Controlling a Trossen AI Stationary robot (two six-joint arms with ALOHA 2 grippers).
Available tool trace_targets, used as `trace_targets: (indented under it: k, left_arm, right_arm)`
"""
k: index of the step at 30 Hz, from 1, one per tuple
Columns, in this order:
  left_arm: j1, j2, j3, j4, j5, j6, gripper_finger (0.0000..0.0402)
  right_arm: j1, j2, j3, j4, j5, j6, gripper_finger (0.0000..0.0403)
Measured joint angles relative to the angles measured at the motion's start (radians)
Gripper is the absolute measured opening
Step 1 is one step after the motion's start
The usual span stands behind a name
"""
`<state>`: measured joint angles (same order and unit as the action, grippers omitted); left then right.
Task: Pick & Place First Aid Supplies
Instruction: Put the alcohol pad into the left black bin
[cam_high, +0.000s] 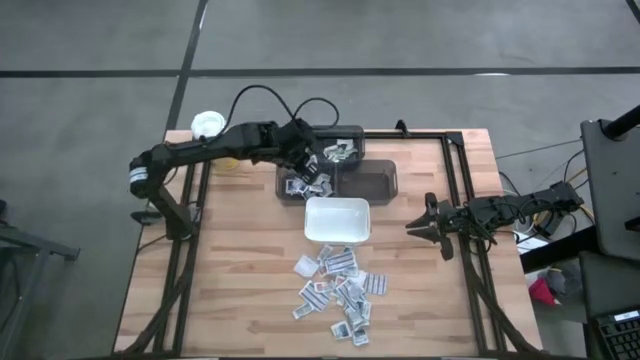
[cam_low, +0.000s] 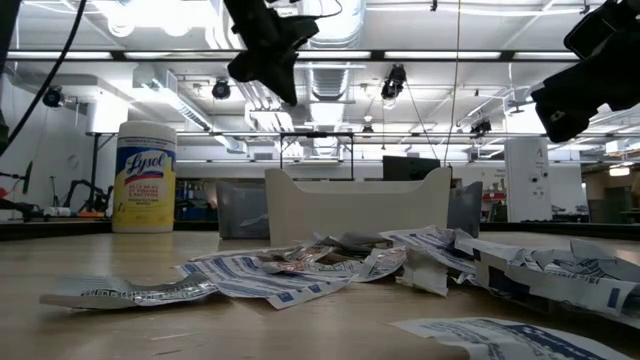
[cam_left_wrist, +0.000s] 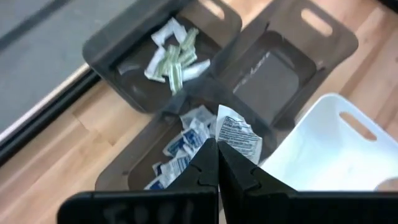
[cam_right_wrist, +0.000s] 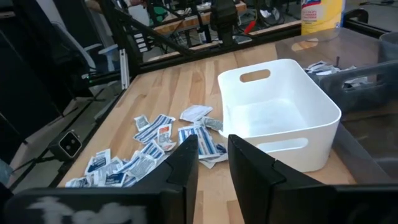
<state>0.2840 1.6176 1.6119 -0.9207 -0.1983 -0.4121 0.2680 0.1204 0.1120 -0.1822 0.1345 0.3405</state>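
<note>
Left pincer (cam_left_wrist: 217, 163): I see it clenched on one packet (cam_left_wrist: 239, 135), above three dark bins (cam_high: 378, 180).
Right pincer (cam_high: 424, 227): released, desk's right edge.
Canister (cam_low: 146, 177): one, "Lysol".

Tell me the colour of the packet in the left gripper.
White with dark printed text; the packet pinched by the left gripper shows best in the left wrist view.

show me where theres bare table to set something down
Bare wood lies left of the white dish and packet pile, toward the table's left edge. A narrower bare strip lies between the pile and the right gripper. Crowded: the dark bins under the left gripper.
</note>
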Motion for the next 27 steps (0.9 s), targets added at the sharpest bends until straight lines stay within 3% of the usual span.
trace_targets:
  k: [19, 27]
  left_arm:
    - [0.146, 0.192, 0.270, -0.344, 0.264, 0.248, 0.0000]
    - [0.175, 0.231, 0.284, -0.356, 0.328, 0.301, 0.0000]
  right_arm:
    - [0.000, 0.000, 0.000, 0.000, 0.000, 0.000, 0.0074]
    - [0.000, 0.000, 0.000, 0.000, -0.001, 0.026, 0.0085]
